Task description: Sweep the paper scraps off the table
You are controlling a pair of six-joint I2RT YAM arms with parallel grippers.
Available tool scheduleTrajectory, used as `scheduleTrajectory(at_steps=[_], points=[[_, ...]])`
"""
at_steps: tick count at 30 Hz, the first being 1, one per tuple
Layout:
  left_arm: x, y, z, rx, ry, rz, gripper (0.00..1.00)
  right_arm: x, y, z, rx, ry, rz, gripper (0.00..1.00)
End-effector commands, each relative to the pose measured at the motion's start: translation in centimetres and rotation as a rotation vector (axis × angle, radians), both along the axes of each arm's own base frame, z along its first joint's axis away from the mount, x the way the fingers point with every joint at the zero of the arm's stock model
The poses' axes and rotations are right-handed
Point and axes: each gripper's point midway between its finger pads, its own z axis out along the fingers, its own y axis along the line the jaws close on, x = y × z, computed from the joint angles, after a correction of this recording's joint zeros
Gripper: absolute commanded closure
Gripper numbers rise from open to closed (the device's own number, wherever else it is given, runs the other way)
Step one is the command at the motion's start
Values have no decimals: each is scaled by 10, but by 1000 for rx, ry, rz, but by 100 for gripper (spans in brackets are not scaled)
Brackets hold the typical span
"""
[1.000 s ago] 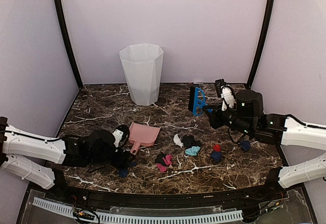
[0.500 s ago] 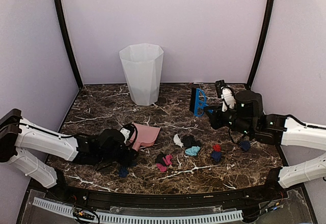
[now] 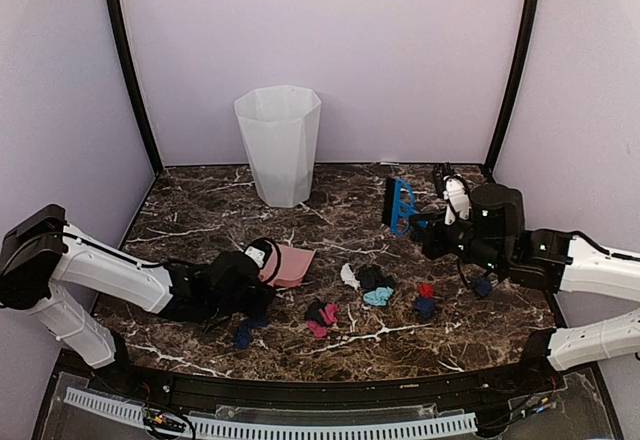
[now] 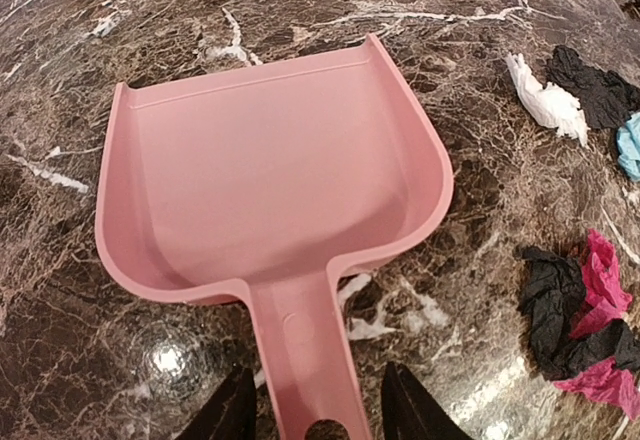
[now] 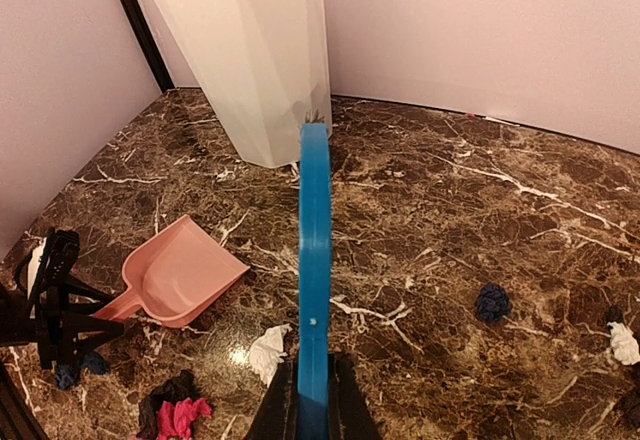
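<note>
Your left fingers (image 4: 235,415) sit low at the near left, half open astride the handle (image 4: 300,360) of the flat pink plastic dustpan (image 4: 270,190), with a sliver of gap showing, so there is no grip yet. The pan lies mouth-away, facing the far side. Over on the right, your right fingers (image 5: 347,410) are clamped tight on the blue plastic hand brush (image 5: 314,260), held edge-up above the dark marble table (image 3: 200,210), likely ready to push leftward. The crumpled paper scraps (image 3: 376,296) lie loose on the table, only some between pan and brush, none collected. The white faceted bin (image 3: 279,155) waits at the far side.
</note>
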Motion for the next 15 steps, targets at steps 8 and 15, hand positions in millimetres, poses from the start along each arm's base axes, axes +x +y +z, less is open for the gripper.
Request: scheduleTrajectory(at_steps=[8, 15], points=[[21, -12, 6, 29, -71, 33, 89, -25, -3, -2, 76, 55, 85, 100], [27, -11, 27, 49, -111, 45, 97, -78, 45, -11, 165, 222, 453, 100]])
